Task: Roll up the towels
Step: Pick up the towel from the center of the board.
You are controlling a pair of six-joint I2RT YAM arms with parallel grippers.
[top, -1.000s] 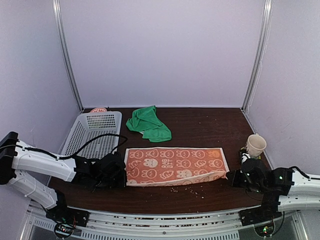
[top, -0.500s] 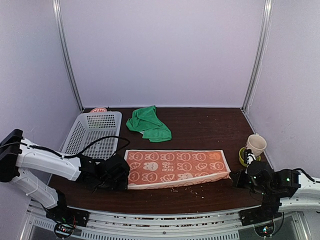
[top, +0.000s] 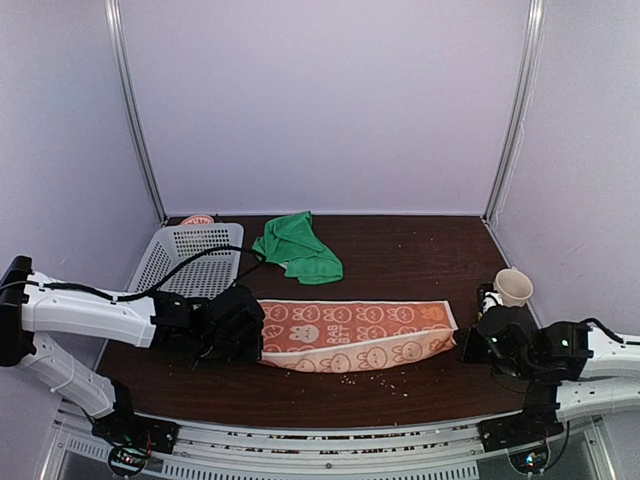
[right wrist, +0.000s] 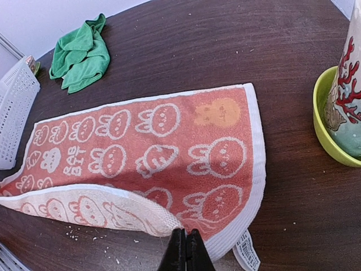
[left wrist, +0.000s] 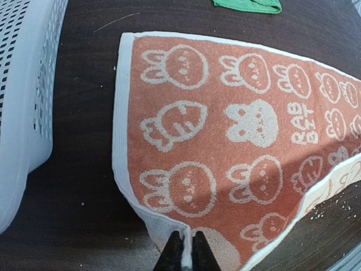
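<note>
The pinkish-orange rabbit-print towel (top: 350,333) lies spread across the front of the dark table, its near edge lifted and folding over. It shows in the left wrist view (left wrist: 237,130) and in the right wrist view (right wrist: 152,152). My left gripper (top: 243,335) is shut on its near left corner, seen in the left wrist view (left wrist: 184,255). My right gripper (top: 472,347) is shut on its near right corner, seen in the right wrist view (right wrist: 185,251). The green towel (top: 296,249) lies crumpled at the back, also in the right wrist view (right wrist: 80,53).
A white mesh basket (top: 186,266) stands at the back left, close to my left arm. A cup with a red pattern (top: 512,288) sits in a green dish (right wrist: 330,127) at the right edge. Crumbs are scattered on the table before the towel.
Both grippers have lifted the towel's near edge and carried it away from me, so the near strip is folding over the towel. The towel looks narrower front to back.
</note>
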